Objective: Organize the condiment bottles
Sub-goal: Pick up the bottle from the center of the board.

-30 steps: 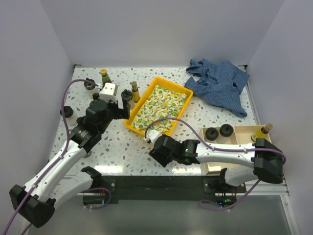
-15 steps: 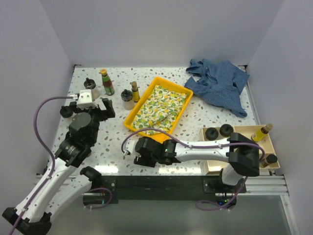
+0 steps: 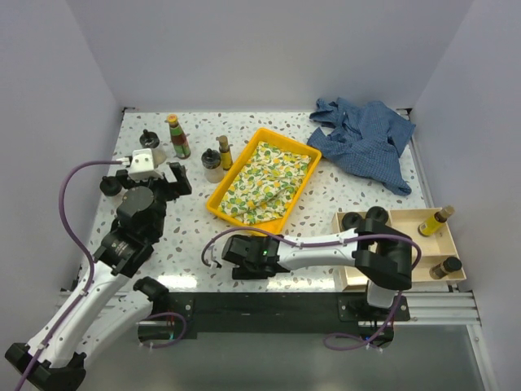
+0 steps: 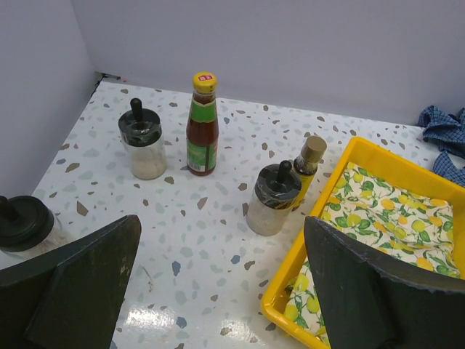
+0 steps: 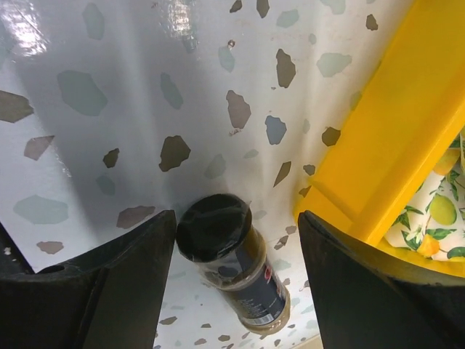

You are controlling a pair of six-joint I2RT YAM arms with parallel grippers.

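Your R gripper (image 5: 236, 222) is spread wide, w/ a black-lidded jar (image 5: 236, 269) standing upright between the fingers, just near-left of the yellow tray (image 5: 385, 145). L gripper (image 4: 221, 229) is spread too, empty, facing the green sauce bottle (image 4: 202, 127) far-left.

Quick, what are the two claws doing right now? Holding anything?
The left gripper: open, holding nothing.
The right gripper: open, fingers either side of a black-lidded jar, not gripping it.
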